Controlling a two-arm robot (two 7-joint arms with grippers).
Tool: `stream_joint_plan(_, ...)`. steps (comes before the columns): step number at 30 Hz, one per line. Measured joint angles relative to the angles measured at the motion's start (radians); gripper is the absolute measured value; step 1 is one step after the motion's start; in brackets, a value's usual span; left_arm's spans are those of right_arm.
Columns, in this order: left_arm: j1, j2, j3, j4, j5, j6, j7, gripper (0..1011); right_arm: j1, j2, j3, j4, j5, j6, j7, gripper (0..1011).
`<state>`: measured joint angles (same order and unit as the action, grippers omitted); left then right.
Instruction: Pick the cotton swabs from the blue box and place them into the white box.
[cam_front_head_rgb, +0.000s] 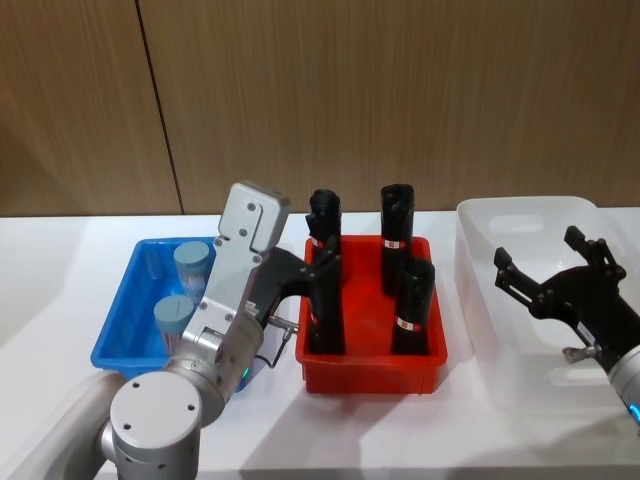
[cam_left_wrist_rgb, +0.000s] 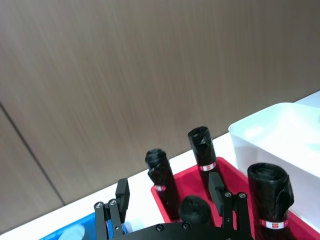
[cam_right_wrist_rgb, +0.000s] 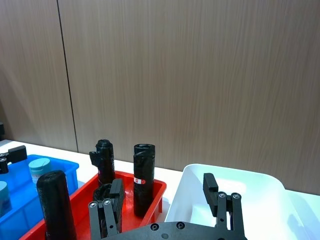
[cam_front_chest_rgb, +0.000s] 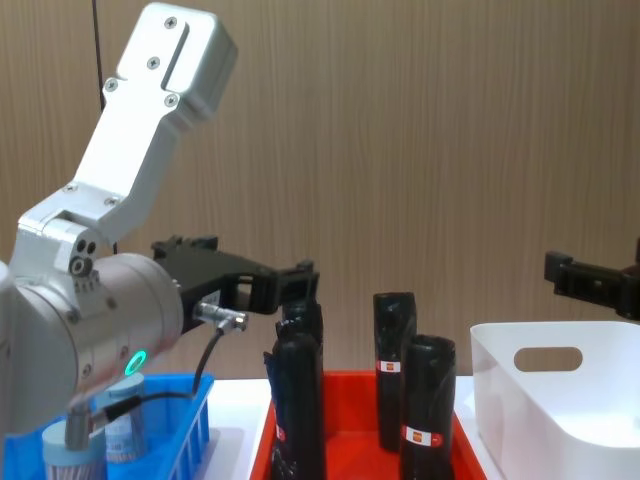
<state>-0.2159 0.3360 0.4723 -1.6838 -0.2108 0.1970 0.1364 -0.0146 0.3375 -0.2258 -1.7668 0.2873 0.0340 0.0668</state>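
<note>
Swing left gripper (cam_left_wrist_rgb: 169, 186), jaws released and empty, toward nine o'clock over cotton swabs (cam_front_head_rgb: 192, 262) in blue box (cam_front_head_rgb: 118, 320); drop straight around one. Leave right gripper (cam_front_head_rgb: 538, 252), also released, above white box (cam_front_head_rgb: 525, 212).

You will find no text you can read here. The red-and-white labels (cam_front_head_rgb: 392, 243) on the tall black rolls (cam_front_head_rgb: 397, 215) carry print too small to make out.

A white table (cam_front_head_rgb: 50, 285) fills the lower frame, bearing the blue box (cam_front_head_rgb: 117, 308) at lower left, a red bin (cam_front_head_rgb: 370, 371) centrally, and the white box (cam_front_head_rgb: 476, 300) at right.
</note>
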Motion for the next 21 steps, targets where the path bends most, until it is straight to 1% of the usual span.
stream_joint_plan(3, 0.014, 0.0, -0.002, -0.024, -0.019, 0.044, 0.042, 1004, 0.0, 0.0, 0.0, 0.0, 0.0, 0.0, 0.0, 1002)
stream_joint_plan(6, 0.023, 0.002, -0.006, -0.039, -0.03, 0.068, 0.064, 1004, 0.0, 0.0, 0.0, 0.0, 0.0, 0.0, 0.0, 1002)
stream_joint_plan(7, 0.03, 0.006, -0.011, -0.05, -0.039, 0.084, 0.08, 1004, 0.0, 0.0, 0.0, 0.0, 0.0, 0.0, 0.0, 1002)
stream_joint_plan(11, 0.045, 0.014, -0.021, -0.072, -0.063, 0.118, 0.116, 1004, 0.0, 0.0, 0.0, 0.0, 0.0, 0.0, 0.0, 1002)
stream_joint_plan(13, 0.051, 0.018, -0.026, -0.08, -0.071, 0.127, 0.129, 1004, 0.0, 0.0, 0.0, 0.0, 0.0, 0.0, 0.0, 1002)
stream_joint_plan(16, 0.066, 0.027, -0.039, -0.098, -0.097, 0.148, 0.162, 1004, 0.0, 0.0, 0.0, 0.0, 0.0, 0.0, 0.0, 1002)
stream_joint_plan(19, 0.076, 0.035, -0.05, -0.108, -0.116, 0.16, 0.185, 1004, 0.0, 0.0, 0.0, 0.0, 0.0, 0.0, 0.0, 1002)
stream_joint_plan(20, 0.076, 0.035, -0.05, -0.108, -0.116, 0.16, 0.185, 1004, 0.0, 0.0, 0.0, 0.0, 0.0, 0.0, 0.0, 1002)
stream_joint_plan(21, 0.081, 0.038, -0.056, -0.112, -0.127, 0.165, 0.196, 1004, 0.0, 0.0, 0.0, 0.0, 0.0, 0.0, 0.0, 1003)
